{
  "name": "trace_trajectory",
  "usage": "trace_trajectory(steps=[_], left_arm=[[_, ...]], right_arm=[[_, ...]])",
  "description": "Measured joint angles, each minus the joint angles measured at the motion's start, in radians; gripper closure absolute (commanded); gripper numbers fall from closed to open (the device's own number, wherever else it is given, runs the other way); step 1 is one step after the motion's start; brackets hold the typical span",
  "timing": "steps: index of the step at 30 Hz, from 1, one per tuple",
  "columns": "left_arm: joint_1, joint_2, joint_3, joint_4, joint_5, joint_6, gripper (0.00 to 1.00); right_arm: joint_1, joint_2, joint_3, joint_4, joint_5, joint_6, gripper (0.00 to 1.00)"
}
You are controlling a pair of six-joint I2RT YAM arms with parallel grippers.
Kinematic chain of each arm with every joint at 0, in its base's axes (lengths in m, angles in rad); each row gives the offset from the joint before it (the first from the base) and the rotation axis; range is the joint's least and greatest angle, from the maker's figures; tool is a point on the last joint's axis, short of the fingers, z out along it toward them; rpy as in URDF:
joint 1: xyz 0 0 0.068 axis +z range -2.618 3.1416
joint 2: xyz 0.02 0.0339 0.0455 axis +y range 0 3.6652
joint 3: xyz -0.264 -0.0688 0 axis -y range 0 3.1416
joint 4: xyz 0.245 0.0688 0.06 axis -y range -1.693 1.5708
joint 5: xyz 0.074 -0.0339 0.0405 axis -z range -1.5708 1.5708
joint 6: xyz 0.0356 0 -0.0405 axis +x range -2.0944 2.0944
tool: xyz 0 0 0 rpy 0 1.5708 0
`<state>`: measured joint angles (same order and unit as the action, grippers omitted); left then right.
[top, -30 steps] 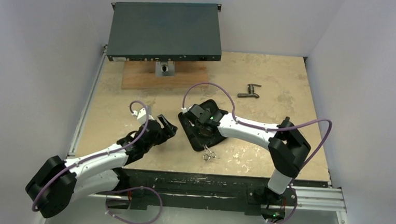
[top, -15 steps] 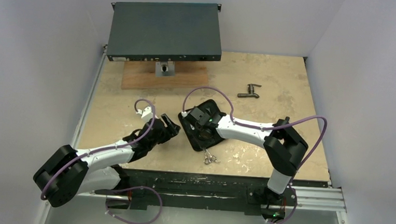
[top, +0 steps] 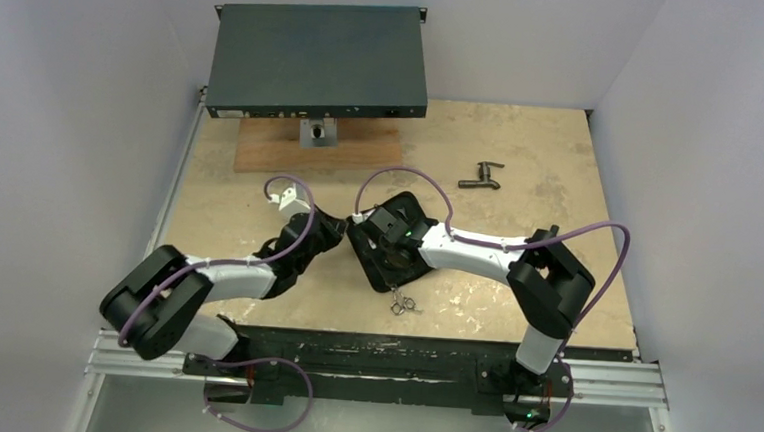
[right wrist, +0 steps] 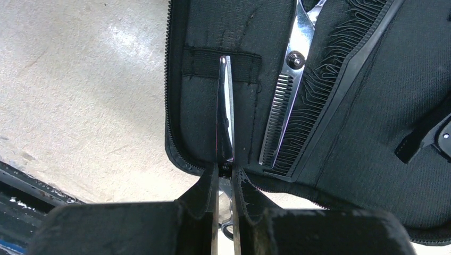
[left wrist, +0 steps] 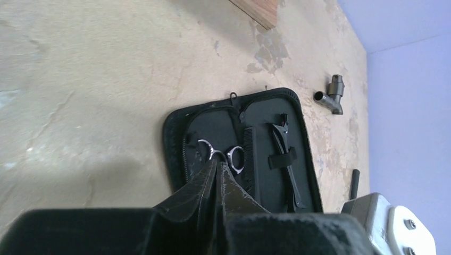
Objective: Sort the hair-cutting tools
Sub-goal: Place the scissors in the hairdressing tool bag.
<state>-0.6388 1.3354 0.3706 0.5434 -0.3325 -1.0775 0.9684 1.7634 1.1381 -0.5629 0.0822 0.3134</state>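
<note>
An open black case [left wrist: 181,138] lies mid-table. Inside it are toothed silver scissors [left wrist: 206,143], a slim black comb [left wrist: 249,154] and a thin black clip piece [left wrist: 284,149] under a strap. My right gripper [right wrist: 225,171] is shut on plain silver scissors [right wrist: 226,106] at their pivot, at the case's near edge. Their tip lies on an elastic strap, and their handles [top: 403,300] stick out toward the table's front. My left gripper [left wrist: 218,166] is shut at the case's left side, with nothing visible between its fingers.
A dark metal T-shaped fitting [top: 481,175] lies at the back right. A flat dark equipment box [top: 317,62] rests at the back on a wooden board [top: 282,152]. The table's front rail runs just below the scissors' handles.
My left arm has swung right and forward up to the case's left side, and its jaws have gone from open to shut. The right gripper has barely shifted, still holding the scissors.
</note>
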Motion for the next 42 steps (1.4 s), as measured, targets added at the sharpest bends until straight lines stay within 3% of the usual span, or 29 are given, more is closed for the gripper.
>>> trace_trajectory(steps=[8, 22, 42], left_arm=[[0.01, 0.257, 0.02, 0.314, 0.091, -0.005, 1.0], [0.01, 0.467, 0.019, 0.545, 0.105, -0.023, 1.0], [0.01, 0.496, -0.019, 0.673, 0.096, -0.031, 1.0]], right_arm=[[-0.008, 0.0, -0.017, 0.013, 0.0, 0.0, 1.0], [-0.008, 0.001, -0.006, -0.084, 0.0, -0.017, 1.0], [0.008, 0.136, 0.166, -0.242, -0.012, -0.047, 1.0]])
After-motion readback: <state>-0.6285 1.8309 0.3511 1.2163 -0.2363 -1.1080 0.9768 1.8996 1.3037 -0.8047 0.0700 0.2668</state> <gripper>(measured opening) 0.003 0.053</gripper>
